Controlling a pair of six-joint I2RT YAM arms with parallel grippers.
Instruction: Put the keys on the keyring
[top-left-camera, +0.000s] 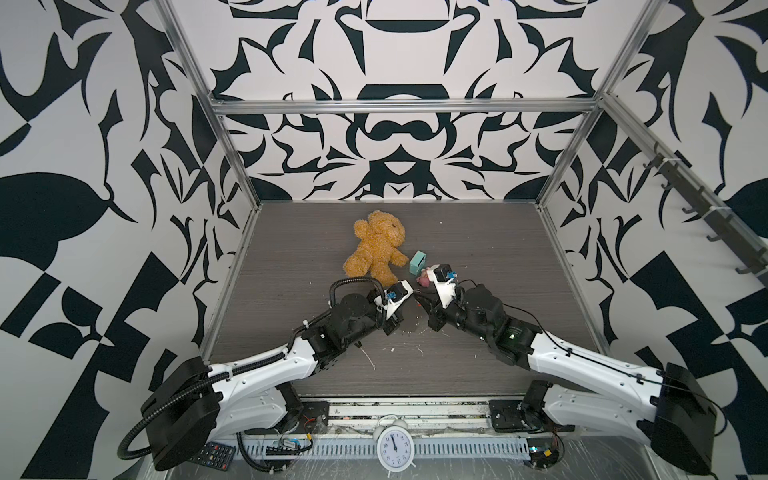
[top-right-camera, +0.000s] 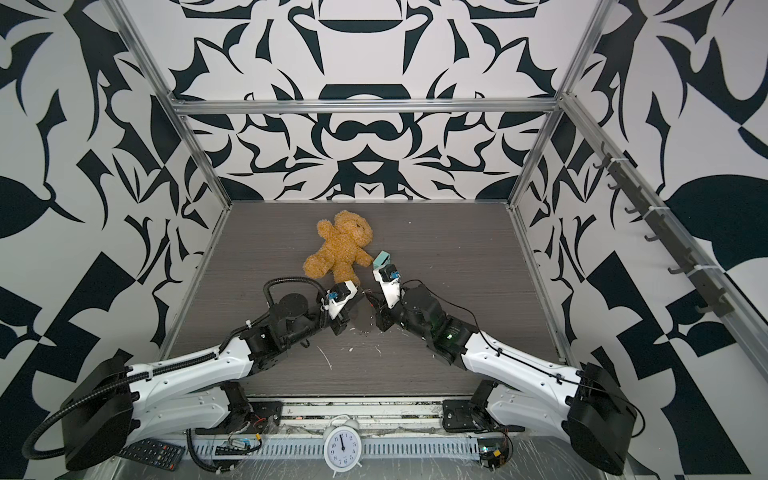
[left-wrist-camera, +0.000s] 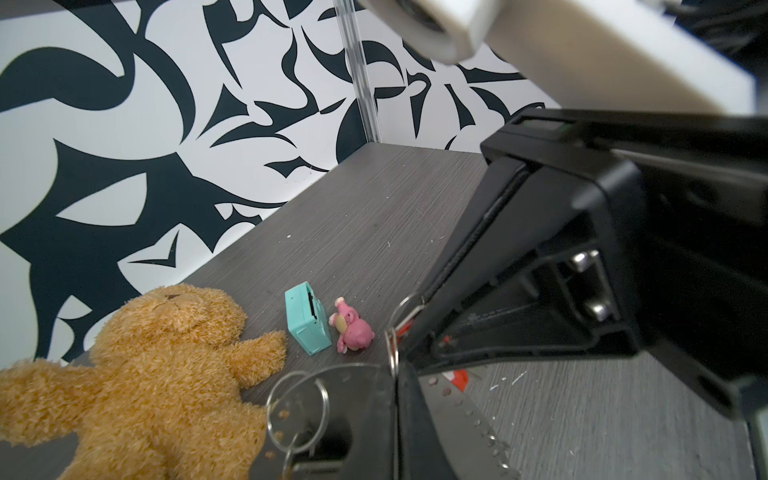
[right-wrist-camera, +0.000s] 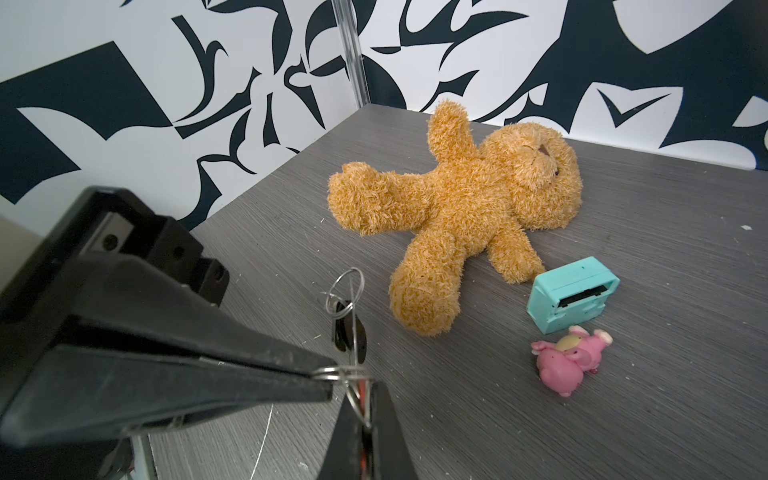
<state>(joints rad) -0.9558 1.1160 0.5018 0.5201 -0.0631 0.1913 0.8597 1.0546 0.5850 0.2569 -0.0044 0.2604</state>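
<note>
Looking through the right wrist view, you find your left gripper (right-wrist-camera: 326, 376) closed flat, its tip pinching the keyring (right-wrist-camera: 343, 373), a thin silver ring held clear of the grey table (right-wrist-camera: 623, 374). Your right gripper meets the same ring from the other side. Its fingers (right-wrist-camera: 390, 436) stand close together with a narrow slit between them, and a sliver of the red tag (right-wrist-camera: 362, 405) sits in that slit beside the ring wire. You cannot tell whether those fingers press on the tag or merely flank it. Only slivers of the tag show, so any label on it is hidden from you.

A second silver ring (right-wrist-camera: 348, 286) stands near the pinched one, and the black fob (right-wrist-camera: 349, 332) is joined to it by a smaller ring. In the left wrist view the grey strap (left-wrist-camera: 357, 386) with its dotted edge curves past that ring.

In both top views your two grippers meet over the middle of the table, just in front of the teddy bear (top-left-camera: 378, 249). The rings are too small to make out there. A teal box (top-left-camera: 417, 262) lies by the bear's paw, with a pink toy (left-wrist-camera: 353, 330) just beside it.

For writing, you can read the dial of the white alarm clock (top-left-camera: 393, 446) at the front edge. It shows numerals 1 to 12, with the hands pointing up toward the 12. The black remote control (top-left-camera: 214, 455) by the left arm's base has coloured buttons whose print is too small to read.
</note>
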